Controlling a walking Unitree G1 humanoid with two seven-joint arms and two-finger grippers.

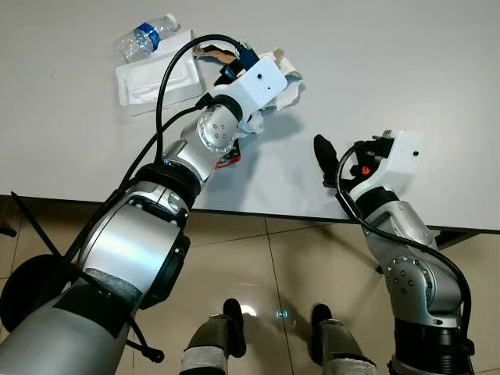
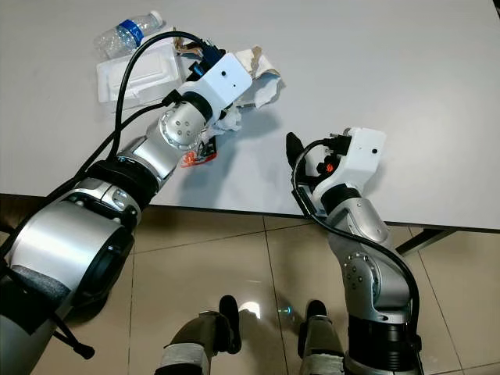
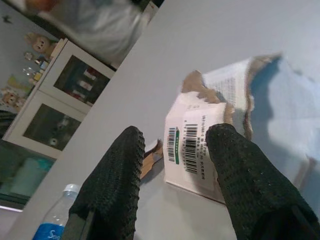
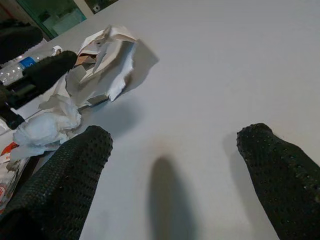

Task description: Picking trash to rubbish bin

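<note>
bottle (image 3: 52,220): fully in frame | carton (image 1: 283,74): mostly behind left arm; label print (image 3: 189,145) too small to read | red wrapper (image 2: 198,156): half hidden under arm

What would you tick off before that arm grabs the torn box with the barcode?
1. Left end effector open: ok, fingers spread.
2. Torn box between the fingers: ok, one finger lies over its barcode face, the other beside it.
3. Firm hold already: not ok, nothing is clamped.
4. Neighbours out of the way: cannot tell; crumpled tissue, water bottle and white tray lie close.
5. Right end effector clear: ok, open over bare table.
6. Rubbish bin located: cannot tell.
</note>
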